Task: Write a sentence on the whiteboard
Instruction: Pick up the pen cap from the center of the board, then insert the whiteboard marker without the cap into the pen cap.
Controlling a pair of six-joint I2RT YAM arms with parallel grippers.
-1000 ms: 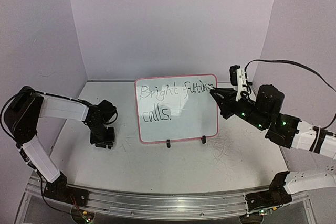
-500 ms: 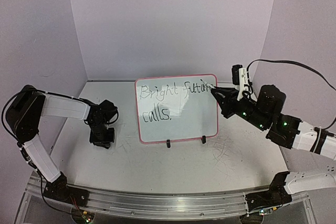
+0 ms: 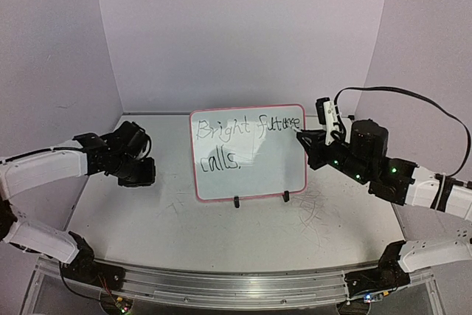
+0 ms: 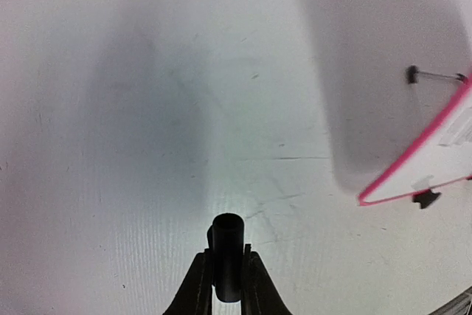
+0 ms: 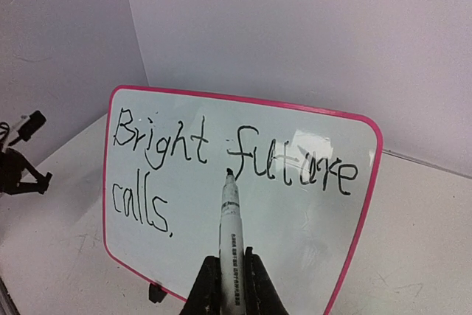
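The whiteboard (image 3: 249, 175), pink-framed, stands upright on two black clip feet at mid table. The sentence (image 3: 221, 130) reads "Bright future" with "calls." beneath, also clear in the right wrist view (image 5: 169, 142). My right gripper (image 3: 304, 138) is at the board's upper right edge, shut on a white marker (image 5: 229, 234). The marker's black tip (image 5: 229, 173) points at the board below the "f"; I cannot tell whether it touches. My left gripper (image 3: 144, 172) hovers left of the board, shut on a black marker cap (image 4: 228, 252). The board's lower corner (image 4: 442, 156) shows in the left wrist view.
Lilac walls enclose the table at the back and both sides. A black cable (image 3: 413, 97) loops above the right arm. Faint scuff marks (image 3: 317, 208) cover the tabletop right of the board. The metal rail (image 3: 236, 289) runs along the near edge.
My left arm has straightened and its gripper has risen and shifted left, away from the table. My right gripper has shifted slightly, leaving the end of "future" uncovered.
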